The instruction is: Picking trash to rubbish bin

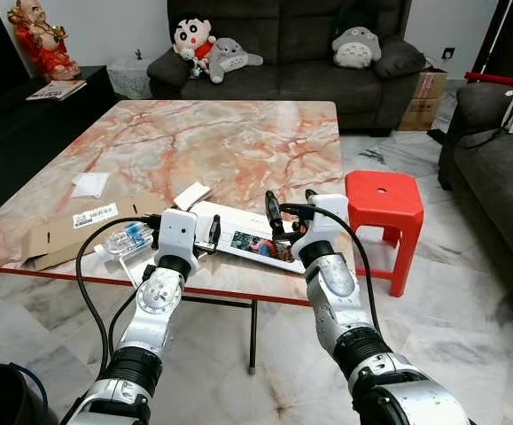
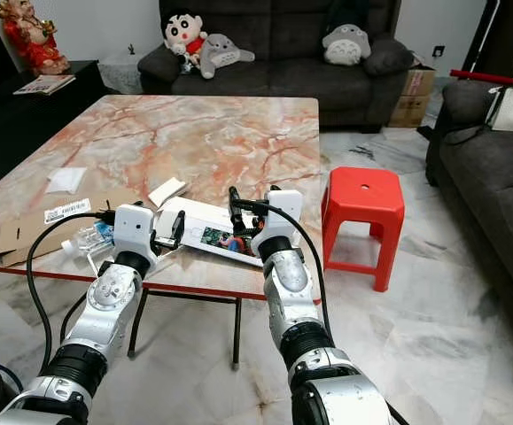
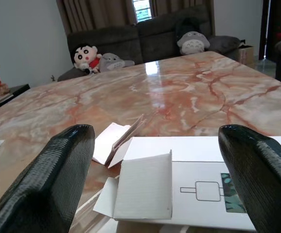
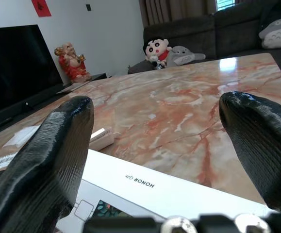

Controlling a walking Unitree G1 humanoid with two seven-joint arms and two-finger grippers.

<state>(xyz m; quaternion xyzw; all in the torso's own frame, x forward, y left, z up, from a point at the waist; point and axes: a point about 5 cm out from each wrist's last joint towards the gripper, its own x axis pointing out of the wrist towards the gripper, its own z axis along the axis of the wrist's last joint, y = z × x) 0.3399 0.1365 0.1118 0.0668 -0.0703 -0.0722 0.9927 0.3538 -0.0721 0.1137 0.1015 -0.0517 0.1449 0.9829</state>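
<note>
Both arms are up at the near edge of the marble desk [image 1: 238,133], and the white Honor product box [image 1: 247,235] lies flat right between them, close to that edge. The left end effector [image 1: 205,236] is at the box's open end, fingers spread wide and holding nothing; from its wrist view the raised end flap [image 3: 145,191] stands between the two black fingers [image 3: 43,184], untouched. What is inside the box cannot be seen.

Over on the other side, the right end effector [image 1: 290,212] hovers over the box's printed end, also released, with its fingers [image 4: 48,160] well apart and the "HONOR" lettering on the lid showing between them.

Just beyond the box sits a small white folded carton [image 1: 191,195]. To the left, a crushed clear plastic bottle [image 1: 125,239] with a blue label lies beside the left wrist, touching a flattened brown cardboard piece [image 1: 70,232] carrying a barcode sticker. A white tissue [image 1: 89,184] rests farther back on the desk.

A red plastic stool [image 1: 384,221] stands on the floor off the desk's right corner. At lower left, a dark round rim [image 1: 3,394], possibly the bin, is partly cut off.
</note>
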